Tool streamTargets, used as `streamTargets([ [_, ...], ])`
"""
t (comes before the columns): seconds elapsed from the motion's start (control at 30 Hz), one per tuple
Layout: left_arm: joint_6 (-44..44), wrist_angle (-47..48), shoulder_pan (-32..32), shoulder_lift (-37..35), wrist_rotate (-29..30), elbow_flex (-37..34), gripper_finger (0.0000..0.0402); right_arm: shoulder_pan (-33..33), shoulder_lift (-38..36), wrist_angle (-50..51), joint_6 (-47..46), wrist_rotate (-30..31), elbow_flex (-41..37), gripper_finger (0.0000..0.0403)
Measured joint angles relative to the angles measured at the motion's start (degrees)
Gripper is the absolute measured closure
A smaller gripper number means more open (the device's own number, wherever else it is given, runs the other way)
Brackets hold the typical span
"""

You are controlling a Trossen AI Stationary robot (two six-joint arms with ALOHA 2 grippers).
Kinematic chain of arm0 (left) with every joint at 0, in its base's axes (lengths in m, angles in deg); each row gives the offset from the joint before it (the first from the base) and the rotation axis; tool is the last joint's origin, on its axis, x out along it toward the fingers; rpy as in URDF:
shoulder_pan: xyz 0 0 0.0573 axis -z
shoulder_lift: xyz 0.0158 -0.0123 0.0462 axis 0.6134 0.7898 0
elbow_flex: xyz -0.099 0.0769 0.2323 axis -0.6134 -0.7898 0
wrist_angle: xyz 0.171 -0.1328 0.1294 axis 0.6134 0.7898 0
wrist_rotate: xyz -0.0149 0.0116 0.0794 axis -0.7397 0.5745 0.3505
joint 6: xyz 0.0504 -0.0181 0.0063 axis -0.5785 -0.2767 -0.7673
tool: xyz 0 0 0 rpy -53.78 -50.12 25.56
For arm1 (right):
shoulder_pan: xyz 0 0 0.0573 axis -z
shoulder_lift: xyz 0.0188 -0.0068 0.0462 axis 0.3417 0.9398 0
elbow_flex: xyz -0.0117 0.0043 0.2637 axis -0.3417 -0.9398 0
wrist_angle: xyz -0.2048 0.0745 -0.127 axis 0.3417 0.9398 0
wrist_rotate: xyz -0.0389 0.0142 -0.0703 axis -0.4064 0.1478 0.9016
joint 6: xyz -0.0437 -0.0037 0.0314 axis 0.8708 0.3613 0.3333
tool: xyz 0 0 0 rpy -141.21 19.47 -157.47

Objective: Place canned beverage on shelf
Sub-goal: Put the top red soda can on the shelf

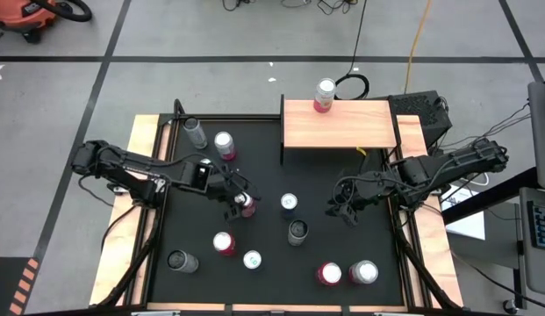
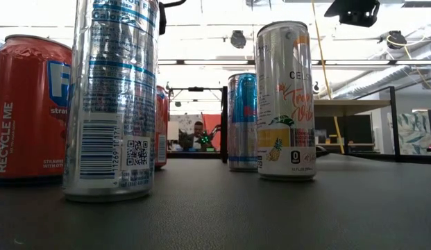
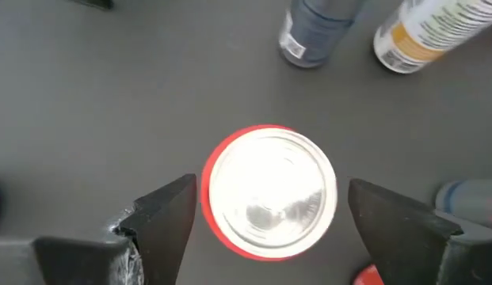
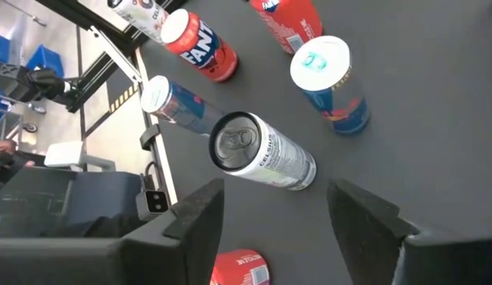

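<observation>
Left gripper (image 3: pixel 265 214): we see it hanging over the red-walled can (image 3: pixel 268 191) near the mat's middle, jaws spread wide with a finger on either side of the lid and a gap on both sides; nothing is gripped.
Step in hand: we judge this to be the approach for a pick. We advise centring the can between the fingers, lowering well below the rim, then closing squarely so the can does not tip.
Hazard: neighbouring cans stand near; we recommend a straight vertical lift.
Right gripper (image 4: pixel 273 210): waits above the mat's right half, jaws parted about halfway, empty, over bare mat.
Black mat (image 1: pixel 263 175): we count roughly ten upright cans scattered on it.
Shelf (image 1: pixel 338 125): at the table's far edge; one can (image 1: pixel 324 95) already stands on its far rim.
Can contents: we cannot tell; lids appear unopened.
</observation>
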Motion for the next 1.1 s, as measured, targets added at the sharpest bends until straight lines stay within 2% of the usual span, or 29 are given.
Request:
streamTargets([
  [0.23,-2.55,-0.05,-0.12,0.72,-0.47,-0.09,0.0075,0.00,0.00,-0.04,-0.52,0.10,0.00,0.0200],
  [0.4,-1.11,0.00,-0.08,3.59,-0.41,-0.13,0.0075,0.00,0.01,-0.08,-1.07,0.10,0.00,0.0200],
  [0.73,-0.76,-2.67,-0.12,7.11,2.67,-0.13,0.0075,0.00,0.02,-0.04,-1.10,0.34,0.00,0.0200],
  [0.93,1.68,-2.58,-0.10,7.21,3.01,-0.13,0.0103,0.00,0.02,-0.07,-1.09,0.62,0.00,0.0200],
  [1.1,2.01,-2.21,-0.01,7.22,2.90,0.45,0.0118,0.02,0.02,-0.06,-0.56,3.18,0.00,0.0200],
])
